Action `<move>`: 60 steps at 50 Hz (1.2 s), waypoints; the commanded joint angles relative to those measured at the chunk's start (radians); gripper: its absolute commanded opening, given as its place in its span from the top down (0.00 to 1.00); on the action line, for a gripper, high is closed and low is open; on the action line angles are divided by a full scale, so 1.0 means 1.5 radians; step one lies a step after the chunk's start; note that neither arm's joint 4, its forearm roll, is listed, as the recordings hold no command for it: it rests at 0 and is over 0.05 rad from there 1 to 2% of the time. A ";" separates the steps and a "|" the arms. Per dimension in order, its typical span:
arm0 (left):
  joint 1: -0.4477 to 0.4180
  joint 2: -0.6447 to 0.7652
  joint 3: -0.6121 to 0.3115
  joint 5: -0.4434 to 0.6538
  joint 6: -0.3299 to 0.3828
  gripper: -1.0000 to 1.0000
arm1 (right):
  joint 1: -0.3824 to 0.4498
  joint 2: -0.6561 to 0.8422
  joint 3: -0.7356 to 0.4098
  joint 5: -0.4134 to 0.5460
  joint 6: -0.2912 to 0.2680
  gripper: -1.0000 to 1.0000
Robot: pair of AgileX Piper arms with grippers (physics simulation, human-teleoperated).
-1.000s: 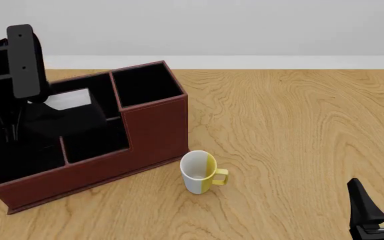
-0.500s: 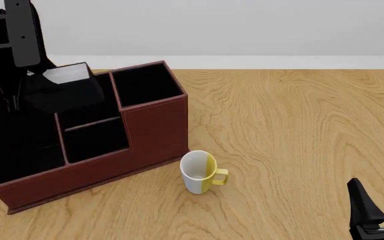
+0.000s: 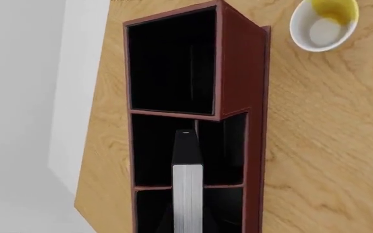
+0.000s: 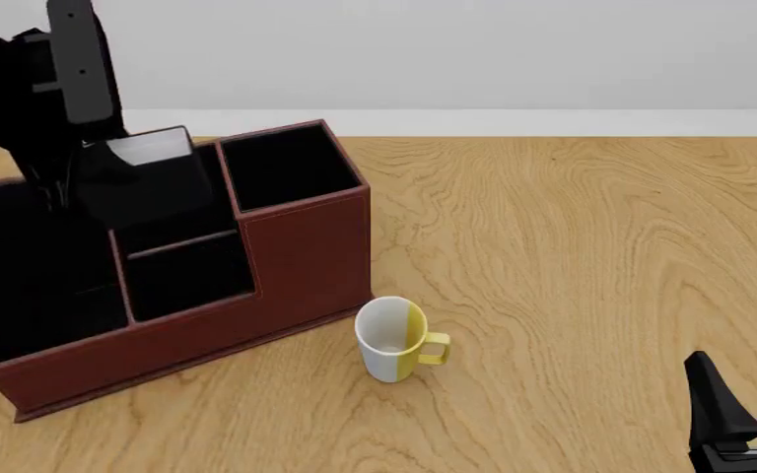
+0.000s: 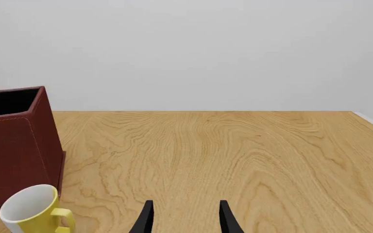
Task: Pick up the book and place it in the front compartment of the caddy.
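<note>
The book (image 4: 153, 177), black with a white-grey panel on top, hangs tilted in my left gripper (image 4: 76, 169), which is shut on it just above the rear cells of the reddish-brown caddy (image 4: 307, 241). In the left wrist view the book (image 3: 188, 191) shows edge-on with grey pages, over the divider between two small cells of the caddy (image 3: 240, 73). The gripper's fingers are hidden by the arm and the book. My right gripper (image 4: 749, 409) is open and empty, low at the front right, far from the caddy; it also shows in the right wrist view (image 5: 185, 218).
A white-and-yellow mug (image 4: 394, 341) stands on the wooden table just in front of the caddy's right corner; it shows in the left wrist view (image 3: 322, 25) and the right wrist view (image 5: 32, 211). The caddy's tall corner cell (image 5: 11, 141) is at the back right.
My left arm has lifted the book higher above the caddy's cells, then shifted it slightly to the right. The right arm and the mug have not moved.
</note>
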 commanded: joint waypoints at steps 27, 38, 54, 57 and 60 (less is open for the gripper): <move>-0.004 0.016 0.030 -0.044 -0.040 1.00 | 0.000 0.000 0.000 0.000 0.000 0.00; 0.008 0.017 0.070 -0.089 -0.039 1.00 | 0.000 0.000 0.000 0.000 0.000 0.00; 0.028 0.031 0.080 -0.126 -0.037 1.00 | 0.000 0.000 0.000 0.000 0.000 0.00; 0.027 0.036 0.078 -0.132 -0.041 1.00 | 0.000 0.000 0.000 0.000 0.000 0.00; 0.026 0.039 0.081 -0.140 -0.044 1.00 | 0.000 0.000 0.000 0.000 0.000 0.00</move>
